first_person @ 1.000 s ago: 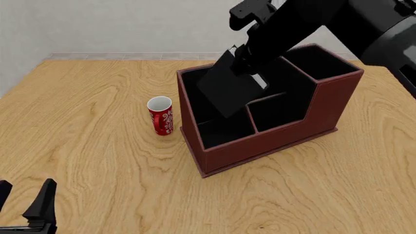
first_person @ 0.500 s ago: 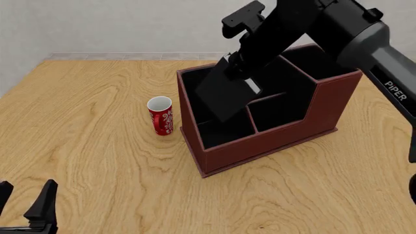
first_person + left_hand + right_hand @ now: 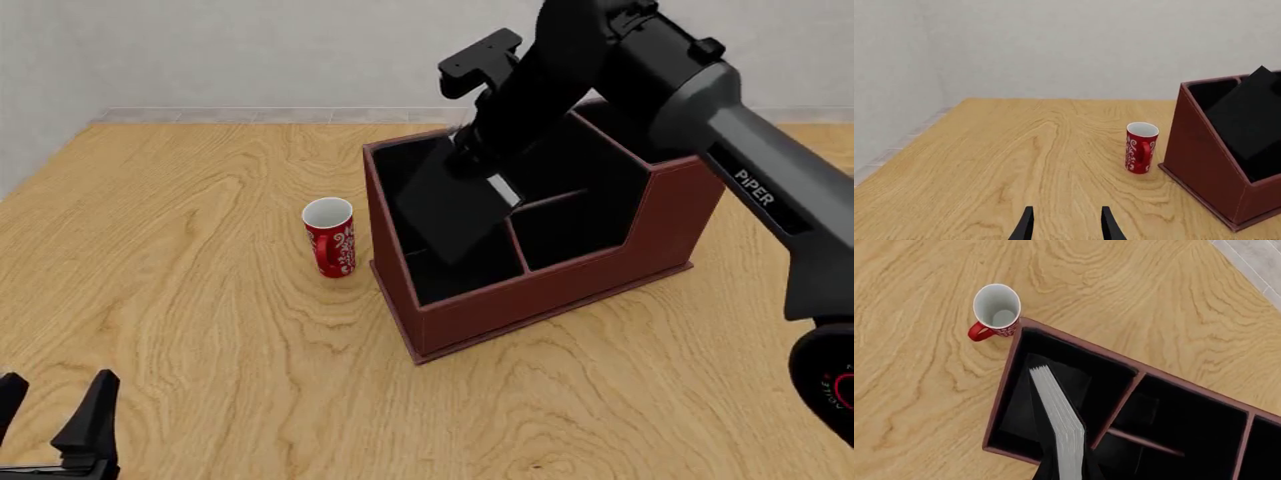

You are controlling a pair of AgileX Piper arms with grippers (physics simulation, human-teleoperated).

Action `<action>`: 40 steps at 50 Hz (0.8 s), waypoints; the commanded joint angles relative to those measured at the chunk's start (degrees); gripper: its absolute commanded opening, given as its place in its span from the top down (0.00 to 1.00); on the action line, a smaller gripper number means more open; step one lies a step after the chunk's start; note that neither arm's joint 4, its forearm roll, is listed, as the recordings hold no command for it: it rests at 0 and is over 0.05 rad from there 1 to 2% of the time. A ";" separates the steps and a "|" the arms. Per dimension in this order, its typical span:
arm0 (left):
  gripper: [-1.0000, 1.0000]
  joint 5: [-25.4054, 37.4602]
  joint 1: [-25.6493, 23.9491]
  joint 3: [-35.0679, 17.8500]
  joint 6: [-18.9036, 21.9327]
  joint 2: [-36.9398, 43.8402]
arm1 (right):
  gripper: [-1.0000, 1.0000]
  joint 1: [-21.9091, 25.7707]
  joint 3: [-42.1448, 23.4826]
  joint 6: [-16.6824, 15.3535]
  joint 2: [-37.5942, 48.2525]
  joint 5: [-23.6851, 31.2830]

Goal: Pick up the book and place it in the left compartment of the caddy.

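Lowered, book (image 3: 447, 205) hangs tilted under right claw (image 3: 483, 165).

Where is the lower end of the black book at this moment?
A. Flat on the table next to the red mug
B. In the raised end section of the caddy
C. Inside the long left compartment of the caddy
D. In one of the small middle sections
C: the book, tilted and held by the right hand, dips into the left compartment of the caddy.
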 commanded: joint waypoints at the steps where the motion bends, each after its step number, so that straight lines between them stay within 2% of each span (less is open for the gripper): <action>1: 0.00 0.10 -0.07 0.00 0.19 0.00 | 1.00 0.37 -0.35 2.05 0.62 -0.04; 8: 0.00 0.25 -0.16 0.00 0.22 0.00 | 1.00 0.06 -0.42 2.12 1.40 -0.23; 14: 0.00 0.22 -0.02 0.00 0.19 0.00 | 1.00 0.70 1.48 3.46 1.29 -1.63; 18: 0.00 0.28 -0.03 0.00 0.23 0.00 | 1.00 0.14 4.01 2.74 0.96 -3.19; 40: 0.00 0.22 0.00 0.00 0.45 0.00 | 1.00 0.51 9.17 4.80 0.69 -7.53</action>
